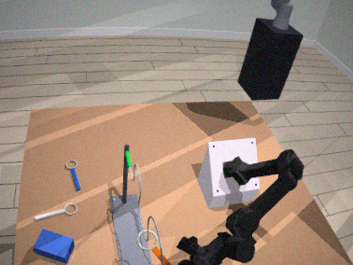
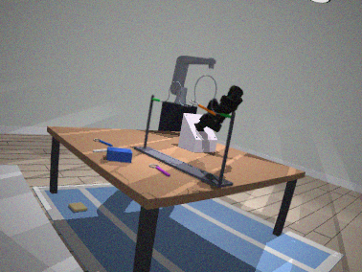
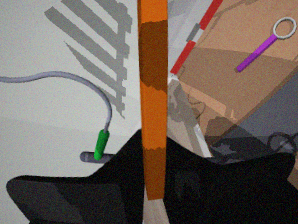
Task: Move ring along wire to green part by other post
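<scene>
Over the desk [image 1: 93, 132] [image 2: 86, 148], the ring [image 1: 138, 240] [image 2: 193, 102] is at the grey wire [image 1: 140, 187] [image 2: 206, 76] [image 3: 55, 74], between the posts; threading and clearance cannot be confirmed. End effector [image 1: 178, 262] [image 2: 215, 114] [image 3: 147, 133] clenched on the orange handle [image 1: 161, 256] [image 2: 207, 109] [image 3: 154, 75]. Key relation: from the grip, the handle's long axis runs up-left in the top view, ring at its far end; the one arm bears it from the post [image 2: 227, 148] side. Far green [image 1: 128, 159] [image 2: 156, 100], beside the other post [image 1: 125, 179] [image 2: 148, 122], lies beyond the ring and is the probable goal. Next, I judge: shift the ring that way, turning the handle with each bend so the wire stays centred. Risk: a small tilt at the grip swings the rim into grey.
</scene>
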Available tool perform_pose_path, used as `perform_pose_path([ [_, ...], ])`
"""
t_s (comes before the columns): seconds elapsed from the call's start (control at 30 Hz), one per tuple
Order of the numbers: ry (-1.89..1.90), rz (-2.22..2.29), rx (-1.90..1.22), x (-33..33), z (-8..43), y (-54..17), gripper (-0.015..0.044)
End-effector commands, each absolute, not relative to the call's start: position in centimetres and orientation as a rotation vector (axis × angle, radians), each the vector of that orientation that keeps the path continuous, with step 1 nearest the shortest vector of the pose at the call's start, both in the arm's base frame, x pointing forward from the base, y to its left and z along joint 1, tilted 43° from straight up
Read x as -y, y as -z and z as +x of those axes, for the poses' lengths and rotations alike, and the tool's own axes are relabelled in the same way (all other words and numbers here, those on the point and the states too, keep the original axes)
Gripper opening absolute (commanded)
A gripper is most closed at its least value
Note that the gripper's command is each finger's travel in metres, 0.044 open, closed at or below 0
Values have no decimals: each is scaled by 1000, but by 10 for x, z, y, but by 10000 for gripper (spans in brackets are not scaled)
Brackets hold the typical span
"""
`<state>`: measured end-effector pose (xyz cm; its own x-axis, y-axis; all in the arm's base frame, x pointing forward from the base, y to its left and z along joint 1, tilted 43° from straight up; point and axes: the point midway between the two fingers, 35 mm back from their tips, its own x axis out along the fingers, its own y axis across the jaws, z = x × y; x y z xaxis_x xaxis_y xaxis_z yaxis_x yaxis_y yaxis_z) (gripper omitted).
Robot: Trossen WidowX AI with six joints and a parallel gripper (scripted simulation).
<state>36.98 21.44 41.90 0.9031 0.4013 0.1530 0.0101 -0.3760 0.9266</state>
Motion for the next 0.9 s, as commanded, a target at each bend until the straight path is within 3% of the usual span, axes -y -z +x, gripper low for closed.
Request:
perform_pose_path([
  [0.0,-397,1809,-329,-221,370,-402,-150],
  [0.87,-199,1188,-434,-219,371,-303,-150],
])
